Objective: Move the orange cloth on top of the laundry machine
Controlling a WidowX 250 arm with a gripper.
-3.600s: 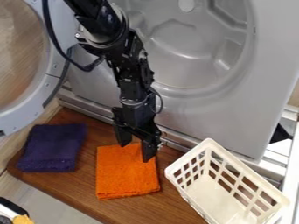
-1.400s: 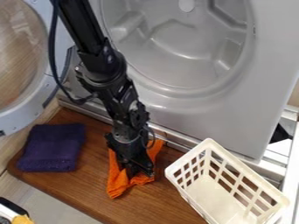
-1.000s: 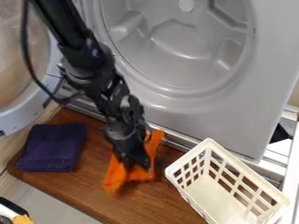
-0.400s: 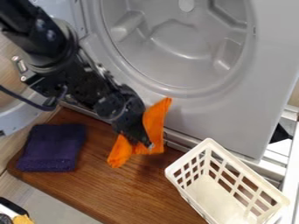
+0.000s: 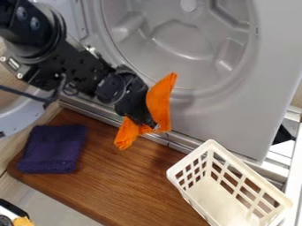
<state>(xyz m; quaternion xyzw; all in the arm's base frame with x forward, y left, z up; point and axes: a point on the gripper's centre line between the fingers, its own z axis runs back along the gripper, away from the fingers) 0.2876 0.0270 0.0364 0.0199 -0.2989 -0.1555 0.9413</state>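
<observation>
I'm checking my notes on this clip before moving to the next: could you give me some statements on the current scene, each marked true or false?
1. The gripper has hold of the orange cloth. True.
2. The orange cloth lies on top of the laundry machine. False: it is in the gripper, down in front of the machine.
3. The machine's door stands open. True.
4. The purple cloth is inside the white basket. False: it lies on the wooden board, at the left of the picture.
5. The basket is at the lower right of the picture. True.
</observation>
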